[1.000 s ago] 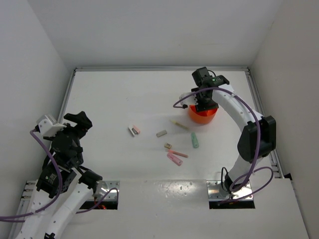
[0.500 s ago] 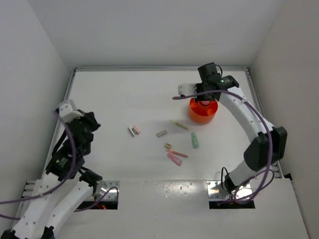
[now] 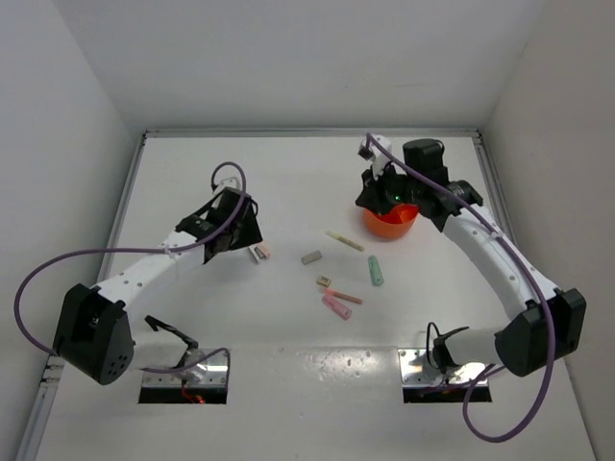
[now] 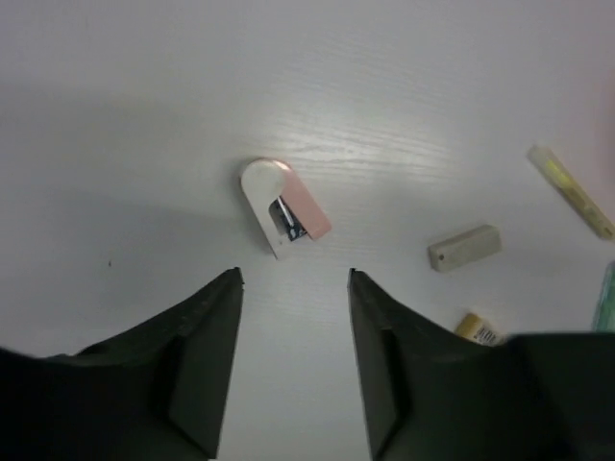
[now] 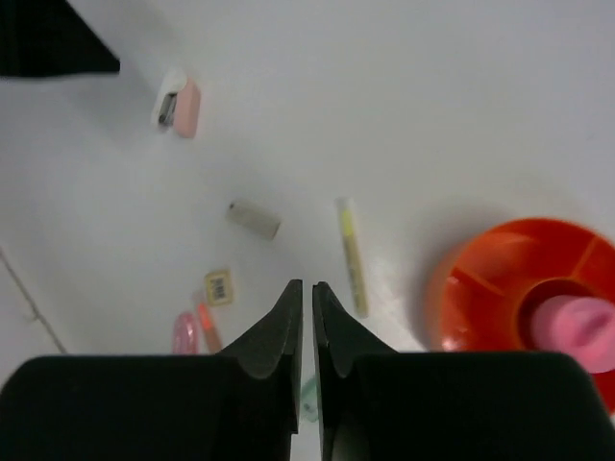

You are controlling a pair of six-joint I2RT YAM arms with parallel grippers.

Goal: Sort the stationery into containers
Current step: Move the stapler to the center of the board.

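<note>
Stationery lies scattered mid-table: a white-pink block (image 3: pixel 258 252), grey block (image 3: pixel 310 257), pale-yellow pen (image 3: pixel 345 240), mint pen (image 3: pixel 375 271), tan block (image 3: pixel 325 281), pink stick (image 3: pixel 346 296) and pink tube (image 3: pixel 335 306). My left gripper (image 3: pixel 248 234) hovers just short of the white-pink block (image 4: pixel 283 219). It is open (image 4: pixel 294 279) with only table between its fingers. My right gripper (image 3: pixel 372 197) hangs over the left rim of the orange bowl (image 3: pixel 394 227). Its jaws (image 5: pixel 307 286) are shut with nothing in them. A pink item (image 5: pixel 577 331) rests in the bowl (image 5: pixel 485 279).
White walls close in the table on the left, back and right. The grey block (image 4: pixel 464 247), tan block (image 4: pixel 478 327) and yellow pen (image 4: pixel 572 192) lie right of the left gripper. The yellow pen (image 5: pixel 353 257) lies just beyond the right fingertips.
The left arm swung from the left edge out over the table to the white-pink block. The right gripper moved from above the bowl to its left rim and closed.
</note>
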